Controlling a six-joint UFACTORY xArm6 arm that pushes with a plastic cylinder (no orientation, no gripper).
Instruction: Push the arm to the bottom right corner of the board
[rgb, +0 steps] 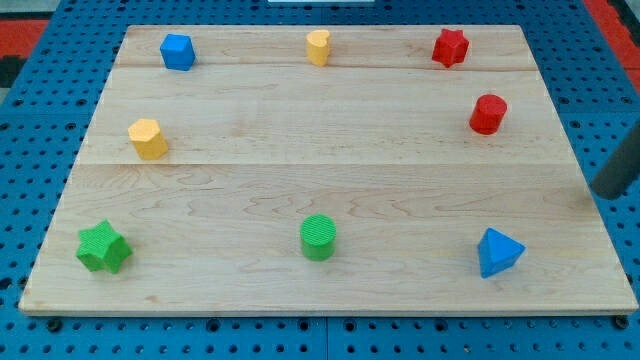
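My rod enters at the view's right edge, and my tip (606, 192) rests just off the wooden board's (330, 285) right edge, about mid-height. The blue triangle block (499, 252) lies below and to the left of the tip, near the board's bottom right corner. The red cylinder (488, 114) is up and to the left of the tip. My tip touches no block.
A blue cube (177, 51), a yellow heart-like block (318, 47) and a red star (450, 47) line the top. A yellow hexagon (148, 138) sits at the left. A green star (104, 247) and a green cylinder (319, 237) sit along the bottom.
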